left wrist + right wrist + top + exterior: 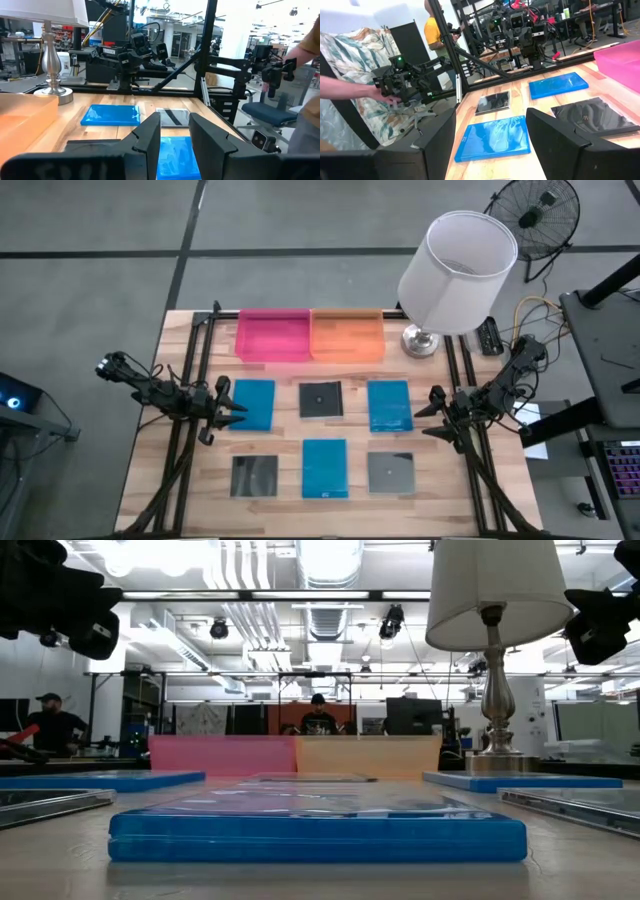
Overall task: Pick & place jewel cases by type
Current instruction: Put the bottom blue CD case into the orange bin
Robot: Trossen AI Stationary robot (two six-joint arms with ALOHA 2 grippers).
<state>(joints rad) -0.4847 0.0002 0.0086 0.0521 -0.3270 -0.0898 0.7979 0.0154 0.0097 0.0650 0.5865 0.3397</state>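
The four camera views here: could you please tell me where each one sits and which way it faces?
High view: above, straight down on the table; both arms, left gripper, right gripper.
Low view: at tabletop height, level across a blue jewel case towards the pink tray and orange tray; arm parts at the top corners.
Left wrist view: on the left wrist, facing the right arm; own open jaws.
Right wrist view: on the right wrist, facing the left arm; own open jaws.
Shared: the lamp shows in the high, low and left wrist views.

Glossy plastic jewel cases [324,468], wooden table [285,430]
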